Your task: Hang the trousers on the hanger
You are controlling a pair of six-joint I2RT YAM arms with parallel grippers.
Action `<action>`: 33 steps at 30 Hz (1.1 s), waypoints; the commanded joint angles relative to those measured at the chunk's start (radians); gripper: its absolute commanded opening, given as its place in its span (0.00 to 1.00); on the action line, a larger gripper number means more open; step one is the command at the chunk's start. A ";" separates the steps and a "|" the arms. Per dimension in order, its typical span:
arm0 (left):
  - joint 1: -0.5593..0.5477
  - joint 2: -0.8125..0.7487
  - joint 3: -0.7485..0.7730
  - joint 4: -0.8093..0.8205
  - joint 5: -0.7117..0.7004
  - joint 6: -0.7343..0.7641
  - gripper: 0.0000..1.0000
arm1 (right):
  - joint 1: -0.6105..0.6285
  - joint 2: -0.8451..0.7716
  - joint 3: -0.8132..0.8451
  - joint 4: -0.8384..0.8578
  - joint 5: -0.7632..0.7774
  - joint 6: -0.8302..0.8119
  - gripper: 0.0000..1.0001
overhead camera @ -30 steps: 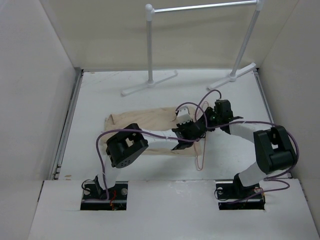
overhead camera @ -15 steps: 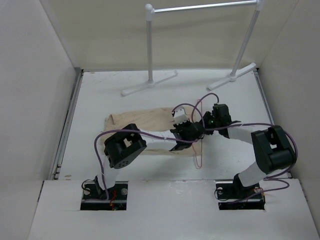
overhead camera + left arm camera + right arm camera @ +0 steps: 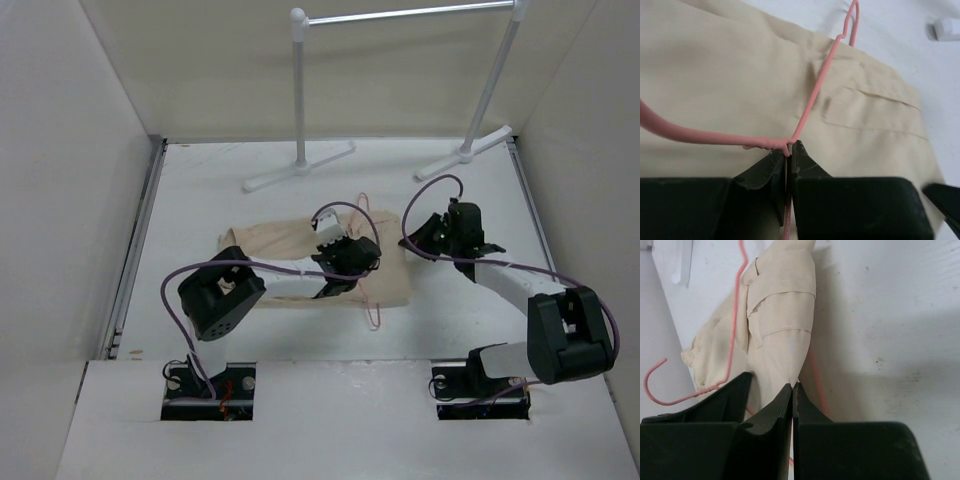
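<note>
My left claw [image 3: 789, 148] is clenched on the hanger [image 3: 814, 97]. It pinches the pink wire just below the twisted neck. One arm of the wire runs away over the cloth to a bend past the far edge, and another curves off to my left.

My right claw [image 3: 792, 386] is clamped on a pinch of the trousers [image 3: 782, 315] at their edge, and the tan cloth is drawn to a peak at my fingertips.

Seen from above, the trousers lie spread across the middle of the desk [image 3: 200, 190]. My left claw is over their right half and my right claw is at their right end. The hanger crosses that end, and one corner pokes past the near edge of the cloth onto the desk. The white rack [image 3: 300, 90] stands well apart at the back.
</note>
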 commanded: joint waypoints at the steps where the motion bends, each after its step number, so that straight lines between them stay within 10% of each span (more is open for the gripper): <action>1: 0.041 -0.105 -0.089 -0.031 -0.046 0.012 0.00 | -0.028 -0.015 0.017 -0.046 0.004 0.001 0.06; 11: 0.119 -0.447 -0.338 -0.152 -0.050 0.105 0.00 | -0.079 0.054 0.000 -0.011 0.033 0.002 0.06; 24: 0.056 -0.414 -0.206 -0.046 -0.066 0.369 0.00 | -0.080 0.114 -0.003 0.009 0.070 0.007 0.09; 33: 0.024 -0.524 -0.145 -0.052 -0.060 0.432 0.00 | -0.072 -0.092 0.013 -0.092 0.042 -0.019 0.56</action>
